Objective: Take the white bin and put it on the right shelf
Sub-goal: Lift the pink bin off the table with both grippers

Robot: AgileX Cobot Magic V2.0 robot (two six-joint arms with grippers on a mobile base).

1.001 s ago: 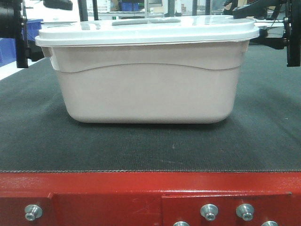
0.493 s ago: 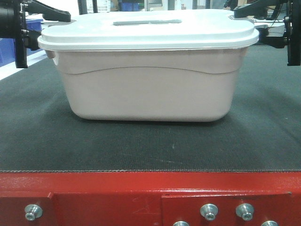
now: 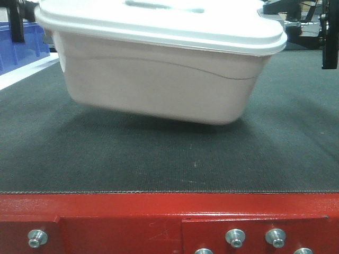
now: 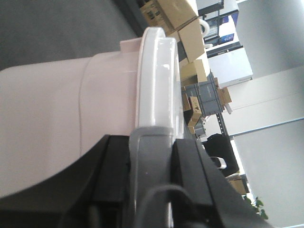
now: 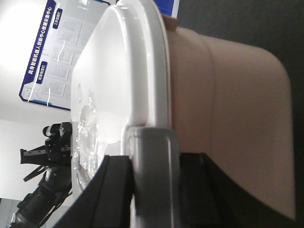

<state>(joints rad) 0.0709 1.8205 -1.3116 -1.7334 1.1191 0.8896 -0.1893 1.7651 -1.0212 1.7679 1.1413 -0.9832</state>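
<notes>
Left gripper (image 4: 151, 147) and right gripper (image 5: 153, 147) each clamp the white bin (image 3: 159, 84) by its rim at opposite ends; its long axis runs between them, left end higher.

The lidded pinkish-white bin (image 3: 159, 79) hangs tilted, left end higher.

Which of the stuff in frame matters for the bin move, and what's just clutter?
Job: white bin, tilted; left gripper and right gripper, each clamped on its lid rim. Right shelf not in view.
Clutter: blue bin; cardboard boxes; wall poster; red-framed table under the bin.
</notes>
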